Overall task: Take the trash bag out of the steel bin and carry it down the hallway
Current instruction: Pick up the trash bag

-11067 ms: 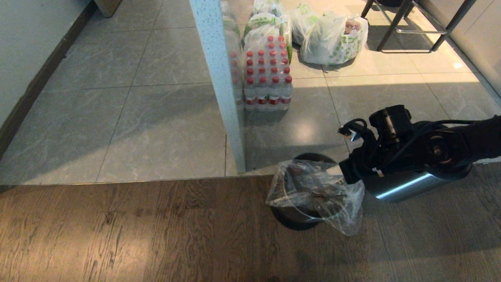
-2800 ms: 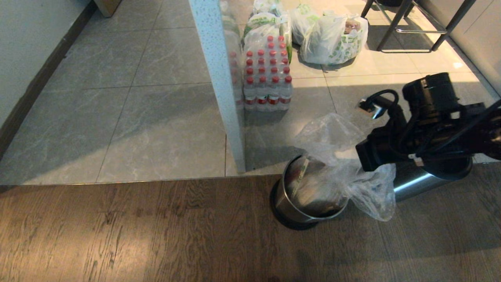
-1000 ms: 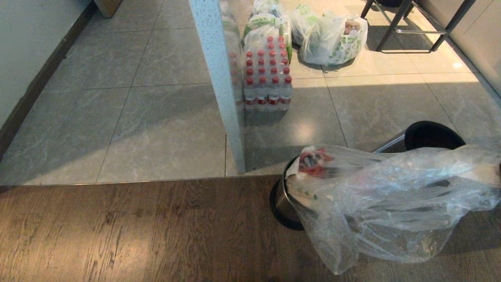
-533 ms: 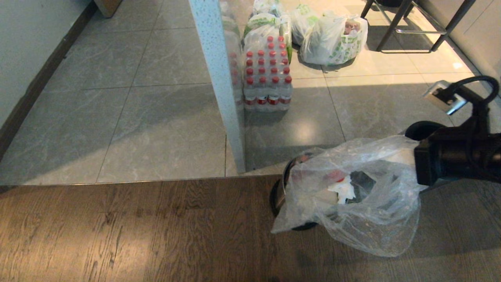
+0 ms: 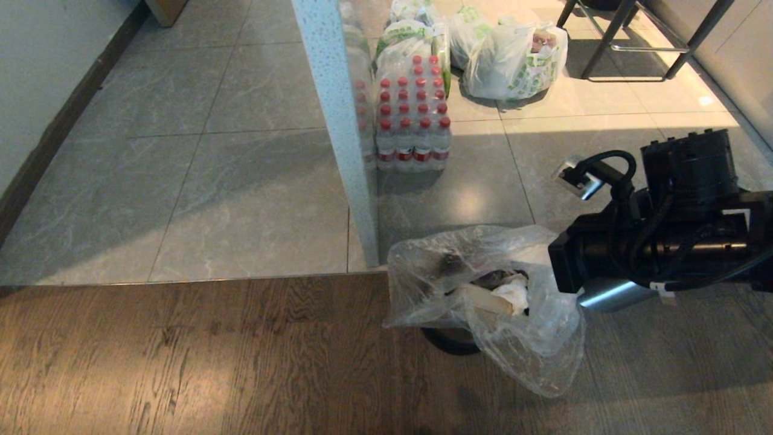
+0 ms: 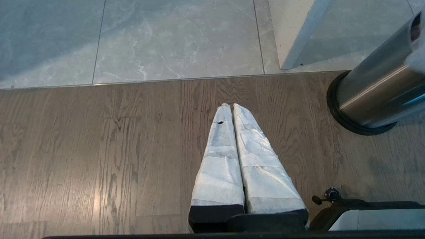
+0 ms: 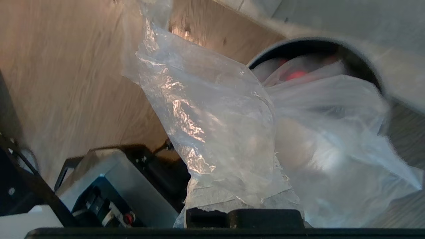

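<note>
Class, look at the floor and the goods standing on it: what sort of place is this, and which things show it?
Probably a home, near a kitchen or entry: white grocery bags with green print, a shrink-wrapped pack of red-capped water bottles on grey floor tiles, and brown wood-plank flooring.

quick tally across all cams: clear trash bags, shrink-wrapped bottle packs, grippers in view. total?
trash bag, clear: 1
bottle pack, red caps: 1
grippers: 2 (left gripper, right gripper)
total: 4
</note>
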